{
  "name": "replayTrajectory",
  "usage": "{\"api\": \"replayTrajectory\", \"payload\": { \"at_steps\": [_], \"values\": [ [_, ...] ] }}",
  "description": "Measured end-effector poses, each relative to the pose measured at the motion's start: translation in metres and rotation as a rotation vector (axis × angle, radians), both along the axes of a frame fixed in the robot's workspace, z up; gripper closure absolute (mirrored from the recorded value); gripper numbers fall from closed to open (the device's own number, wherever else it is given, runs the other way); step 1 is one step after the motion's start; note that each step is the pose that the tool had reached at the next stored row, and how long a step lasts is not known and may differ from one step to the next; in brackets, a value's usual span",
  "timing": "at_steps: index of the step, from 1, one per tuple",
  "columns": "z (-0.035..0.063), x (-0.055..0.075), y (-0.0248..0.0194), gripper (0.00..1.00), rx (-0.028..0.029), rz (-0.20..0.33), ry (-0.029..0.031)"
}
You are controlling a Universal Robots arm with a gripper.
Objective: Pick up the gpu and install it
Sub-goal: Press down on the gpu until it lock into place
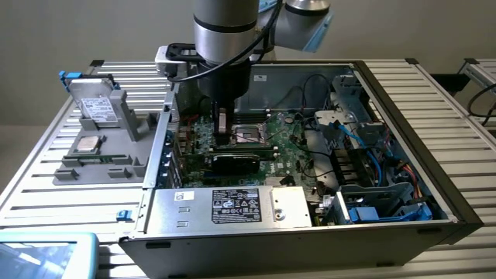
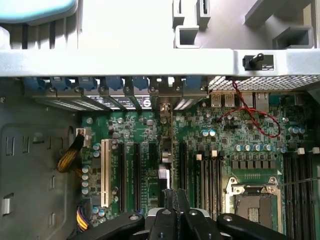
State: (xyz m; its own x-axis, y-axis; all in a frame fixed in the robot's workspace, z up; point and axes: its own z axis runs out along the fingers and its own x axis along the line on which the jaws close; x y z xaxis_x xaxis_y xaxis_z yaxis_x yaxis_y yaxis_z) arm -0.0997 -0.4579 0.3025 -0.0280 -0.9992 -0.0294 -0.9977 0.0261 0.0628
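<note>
At nine o'clock in the exterior view, a grey foam tray [image 1: 101, 160] lies on the slatted counter [image 1: 46, 174], holding a silver hard drive [image 1: 97, 107] propped upright and a processor chip [image 1: 87, 143] lying flat below it. Toward the centre stands the open computer case [image 1: 434, 174], its motherboard [image 1: 291, 145] exposed, with the power supply [image 1: 232, 206] at six o'clock. The robot arm [image 1: 225, 35] reaches down from twelve o'clock into the case, and its tool [image 1: 223, 135] is closed and empty just above the gpu [image 1: 236, 160], which stands on edge against the motherboard just beside the empty processor socket [image 1: 250, 135]. In the wrist view the tool [image 2: 172, 210] sits over the card's thin top edge, lined up among the black expansion slots [image 2: 135, 175]. At three o'clock, blue cables [image 1: 372, 139] run beside the drive cage [image 1: 380, 203].
</note>
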Motion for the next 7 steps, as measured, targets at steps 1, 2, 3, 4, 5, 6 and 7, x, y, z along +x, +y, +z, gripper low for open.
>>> {"api": "replayTrajectory", "payload": {
  "at_steps": [1, 2, 3, 4, 5, 6, 7],
  "values": [
    [0.0000, 0.0000, 0.0000, 0.88, -0.0001, 0.000, 0.0000],
    [0.0000, 0.0000, 0.0000, 0.88, -0.0001, 0.000, 0.0001],
    [0.0000, 0.0000, 0.0000, 0.88, -0.0001, 0.000, 0.0001],
    [0.0001, 0.0000, 0.0000, 0.88, -0.0002, 0.000, 0.0001],
    [0.0001, 0.0000, 0.0000, 0.88, -0.0002, 0.000, 0.0001],
    [0.0001, 0.0000, 0.0000, 0.88, -0.0003, 0.000, 0.0002],
    [0.0001, 0.0000, 0.0000, 0.88, -0.0003, 0.000, 0.0002]
  ]
}}
